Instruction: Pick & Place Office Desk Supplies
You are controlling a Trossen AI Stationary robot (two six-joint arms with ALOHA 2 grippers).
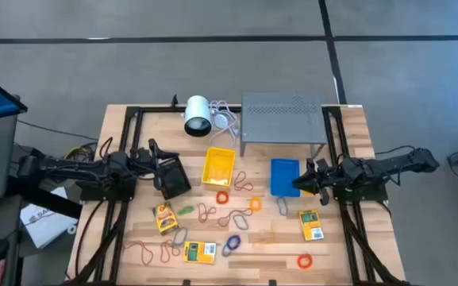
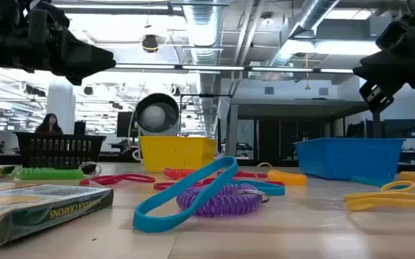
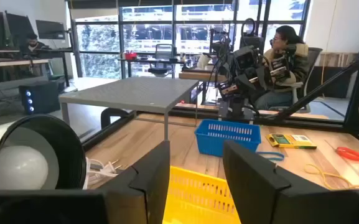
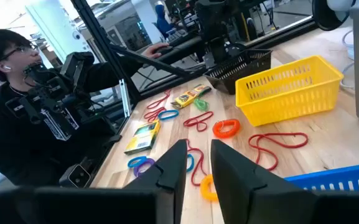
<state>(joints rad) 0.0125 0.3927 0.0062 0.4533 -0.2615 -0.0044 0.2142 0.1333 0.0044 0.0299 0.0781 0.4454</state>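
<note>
Three small bins are being shown on the wooden surface (image 1: 117,135): a yellow bin (image 1: 218,166) near the middle, a blue bin (image 1: 284,176) to its right, and a black bin (image 1: 171,175) to its left. Rubber-band loops are lying scattered in front of them, among them a red loop (image 1: 205,212), an orange ring (image 1: 304,260), a purple coil (image 1: 232,243) and a blue band (image 2: 185,193) that is leaning over the purple coil in the low view. Three flat yellow-and-green packets are lying among the loops: one (image 1: 164,218) in front of the black bin, one (image 1: 199,253) near the front edge, one (image 1: 311,225) in front of the blue bin.

Nothing is being held by the left pincer (image 1: 159,163); it is hanging just above the black bin with its fingers (image 3: 147,177) standing moderately apart, the yellow bin being seen through the gap. Nothing is being held by the right pincer (image 1: 303,182) either; it is hovering over the blue bin's right edge, its fingers (image 4: 172,167) being kept narrow with a slim gap between them.

Behind the bins, a white cylinder (image 1: 198,115) with a white cable and a grey perforated metal stand (image 1: 282,115) are standing at the far edge.
</note>
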